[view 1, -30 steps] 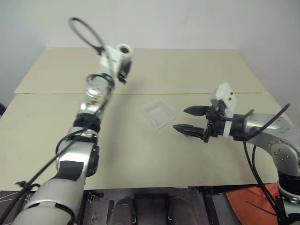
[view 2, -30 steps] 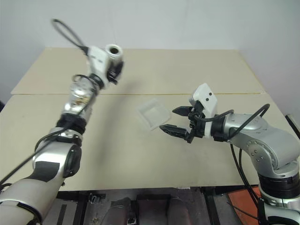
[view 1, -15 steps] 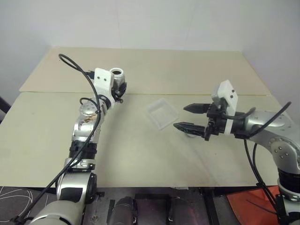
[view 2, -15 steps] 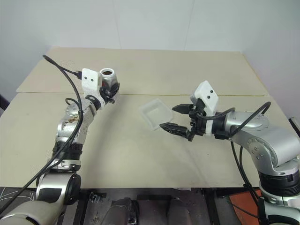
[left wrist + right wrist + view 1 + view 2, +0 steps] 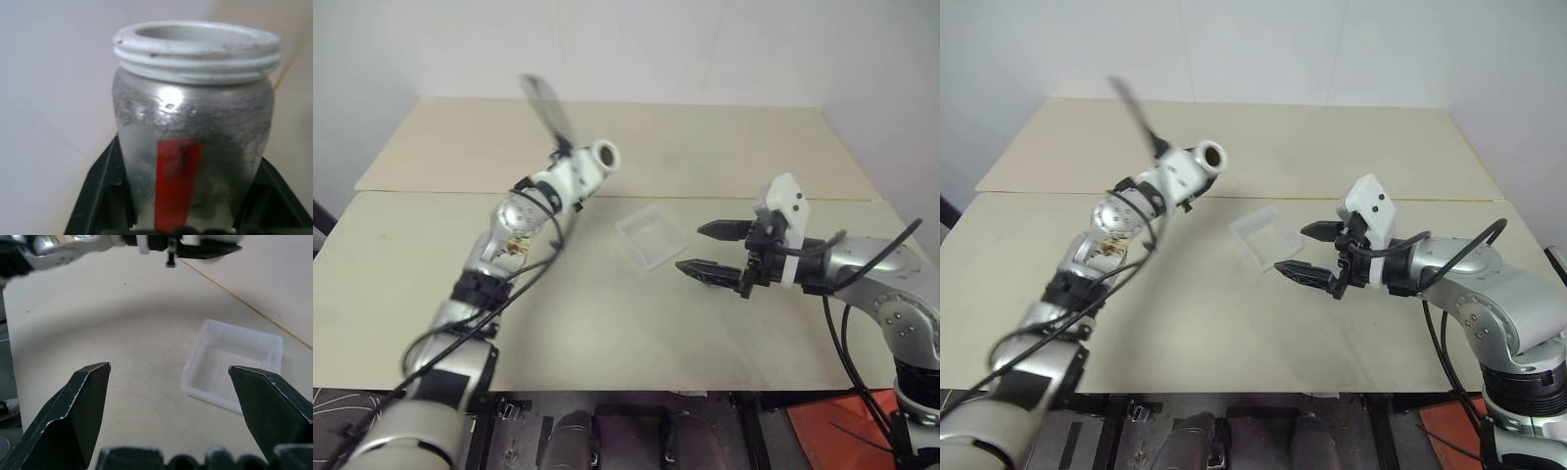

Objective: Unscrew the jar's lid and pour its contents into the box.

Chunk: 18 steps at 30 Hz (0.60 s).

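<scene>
Currently, a small silvery cylindrical jar (image 5: 193, 127) with a red stripe on its side and a white threaded neck is clamped between the two black fingers of the left gripper (image 5: 592, 166). It is held lidless in the air above the far half of the beige tabletop (image 5: 607, 323), its open mouth tipped sideways towards the right edge. A small shallow square box (image 5: 649, 235) of clear whitish plastic is seen lying flat near the tabletop's middle, just on the near side of the seam between the two boards. The right gripper (image 5: 715, 250) is held just beside the box, towards the right edge, its black fingers spread wide with nothing between them.
</scene>
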Available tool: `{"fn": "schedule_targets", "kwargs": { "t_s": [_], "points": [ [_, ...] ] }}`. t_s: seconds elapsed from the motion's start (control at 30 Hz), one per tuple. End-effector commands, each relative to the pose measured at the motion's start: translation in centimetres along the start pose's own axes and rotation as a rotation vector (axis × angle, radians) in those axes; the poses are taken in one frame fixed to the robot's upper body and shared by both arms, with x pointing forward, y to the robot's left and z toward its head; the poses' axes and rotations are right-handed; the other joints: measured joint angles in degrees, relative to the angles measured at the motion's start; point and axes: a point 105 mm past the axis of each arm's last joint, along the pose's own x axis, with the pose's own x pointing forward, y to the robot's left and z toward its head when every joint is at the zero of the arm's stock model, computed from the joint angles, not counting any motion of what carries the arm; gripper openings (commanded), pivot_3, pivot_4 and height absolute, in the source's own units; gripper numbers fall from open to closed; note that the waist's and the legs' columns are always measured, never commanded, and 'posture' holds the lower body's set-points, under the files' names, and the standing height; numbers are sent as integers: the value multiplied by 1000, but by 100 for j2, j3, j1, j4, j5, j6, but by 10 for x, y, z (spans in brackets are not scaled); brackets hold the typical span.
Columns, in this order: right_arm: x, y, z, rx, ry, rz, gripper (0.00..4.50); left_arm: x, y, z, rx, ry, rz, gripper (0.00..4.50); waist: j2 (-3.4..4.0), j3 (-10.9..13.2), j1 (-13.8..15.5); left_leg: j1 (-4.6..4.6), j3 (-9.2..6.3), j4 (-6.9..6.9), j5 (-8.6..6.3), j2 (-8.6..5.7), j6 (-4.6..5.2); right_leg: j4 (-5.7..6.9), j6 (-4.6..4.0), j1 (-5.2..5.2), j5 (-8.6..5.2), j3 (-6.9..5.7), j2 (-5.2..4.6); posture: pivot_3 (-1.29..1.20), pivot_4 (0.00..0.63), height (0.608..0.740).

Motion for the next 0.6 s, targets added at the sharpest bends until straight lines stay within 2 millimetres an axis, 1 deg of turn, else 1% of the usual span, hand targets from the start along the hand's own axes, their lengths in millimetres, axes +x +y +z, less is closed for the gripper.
{"fn": "schedule_targets", "kwargs": {
  "t_s": [0.03, 0.13, 0.2, 0.27, 0.37, 0.5, 0.6],
  "points": [
    [-5, 0, 19, -79, -55, -14, 4466, 19, 5, 27, 488, -165, 39, 1941, 0, 0, 28, -4, 2, 0, -1, 0, 1, 2, 2, -1, 1, -2, 0, 0, 150, 740],
    [-4, 1, 21, -82, -64, -11, 4466, 31, 1, 38, 739, -249, 35, 1941, 0, 0, 34, -9, 12, 0, -7, 1, 12, 1, 6, -6, 1, 1, 0, 0, 150, 740],
    [-3, 1, 22, -83, -70, -11, 4466, 39, -11, 51, 863, -322, 6, 1941, 0, 0, 34, -15, 14, 1, -7, 2, 12, 2, 7, -13, 0, 1, 1, 0, 150, 740],
    [-2, 1, 24, -85, -78, -20, 4466, 44, -24, 58, 934, -357, -28, 1941, 0, 0, 33, -18, 19, 0, -6, 3, 11, 3, 8, -17, 0, 1, 1, 0, 150, 740],
    [-2, 1, 26, -86, -94, -37, 4466, 48, -32, 57, 978, -356, -52, 1941, -1, 1, 20, -22, 20, 2, -3, 4, 5, 6, 9, -22, -1, 1, 1, 0, 150, 740],
    [-4, 4, 27, -77, -110, -45, 4466, 52, -27, 58, 983, -347, -33, 1941, -3, 2, -30, -22, 18, 1, -4, 8, 6, 9, 9, -29, -1, 2, 1, 0, 150, 740],
    [-5, 5, 27, -72, -114, -44, 4466, 51, -29, 56, 985, -347, -49, 1941, -3, 2, -35, -22, 15, 2, -5, 7, 9, 8, 9, -27, -1, 2, -1, 0, 150, 740]
  ]
}}
